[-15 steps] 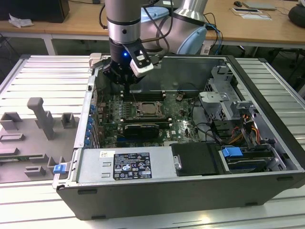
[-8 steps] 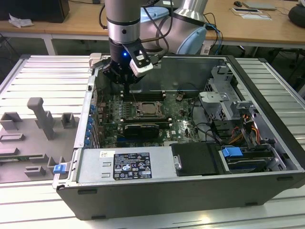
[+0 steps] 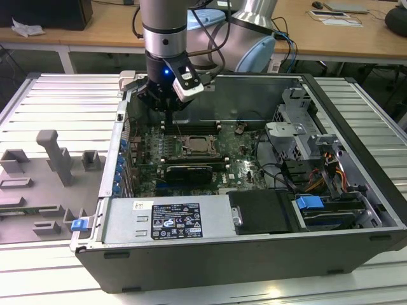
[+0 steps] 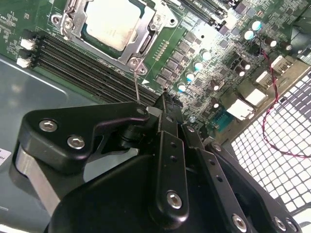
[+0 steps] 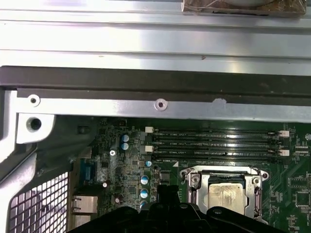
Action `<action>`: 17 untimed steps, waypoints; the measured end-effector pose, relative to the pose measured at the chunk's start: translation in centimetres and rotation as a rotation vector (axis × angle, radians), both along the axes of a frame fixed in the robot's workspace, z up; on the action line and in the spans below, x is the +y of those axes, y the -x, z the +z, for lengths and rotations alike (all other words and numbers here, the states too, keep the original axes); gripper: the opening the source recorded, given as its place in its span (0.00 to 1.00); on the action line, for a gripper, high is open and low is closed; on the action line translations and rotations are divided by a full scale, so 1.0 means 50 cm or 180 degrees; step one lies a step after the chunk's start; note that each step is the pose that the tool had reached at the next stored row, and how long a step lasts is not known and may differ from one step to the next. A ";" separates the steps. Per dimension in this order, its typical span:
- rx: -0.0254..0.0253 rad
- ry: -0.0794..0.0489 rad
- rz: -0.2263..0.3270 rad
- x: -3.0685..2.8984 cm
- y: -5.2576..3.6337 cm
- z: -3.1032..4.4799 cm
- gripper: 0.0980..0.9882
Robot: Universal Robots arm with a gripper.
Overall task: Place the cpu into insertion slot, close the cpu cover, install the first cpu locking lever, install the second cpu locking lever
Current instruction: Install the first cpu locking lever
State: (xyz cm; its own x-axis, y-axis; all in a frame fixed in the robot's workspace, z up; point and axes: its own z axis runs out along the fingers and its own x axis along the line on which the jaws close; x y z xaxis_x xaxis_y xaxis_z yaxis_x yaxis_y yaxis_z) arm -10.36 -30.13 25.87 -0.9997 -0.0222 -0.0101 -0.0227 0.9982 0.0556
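Note:
The cpu (image 4: 109, 22) lies with its pale metal top up in the insertion slot (image 3: 198, 146) on the green board. The silver cpu cover (image 4: 141, 41) lies flat around it, also seen as the cover (image 5: 194, 180) framing the cpu (image 5: 224, 196). A thin wire locking lever (image 4: 137, 85) rises from the socket's corner up to my gripper's black linkage. My gripper (image 3: 166, 114) hangs over the memory slots just behind the socket, its fingers (image 4: 164, 99) pressed together with nothing seen between them. The gripper (image 5: 166, 194) tip is close beside the socket's corner.
Long black memory slots (image 4: 73, 63) run beside the socket. A black ribbed card (image 3: 186, 171) sits in front of it, and a labelled power supply (image 3: 165, 219) beyond that. The drive cage (image 3: 299, 127) and cables lie on the exterior view's right. The case wall (image 5: 155, 82) is close behind my gripper.

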 end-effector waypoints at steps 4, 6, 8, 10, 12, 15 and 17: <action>0.0000 0.0001 0.0000 0.008 -0.002 0.000 0.01; 0.0000 0.0004 0.0001 0.011 -0.004 0.000 0.01; 0.0000 0.0006 0.0000 0.013 -0.010 0.000 0.01; 0.0000 0.0010 0.0000 0.014 -0.021 -0.001 0.01; 0.0000 0.0019 0.0000 0.015 -0.033 -0.002 0.01; 0.0001 0.0041 0.0000 0.017 -0.065 -0.007 0.01; 0.0002 0.0046 0.0000 0.019 -0.100 -0.012 0.01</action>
State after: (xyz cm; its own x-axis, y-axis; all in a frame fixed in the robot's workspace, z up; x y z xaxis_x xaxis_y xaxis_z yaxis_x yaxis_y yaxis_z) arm -5.37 -29.20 25.27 -0.9997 -0.0224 -0.0093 -0.0228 0.9989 0.0411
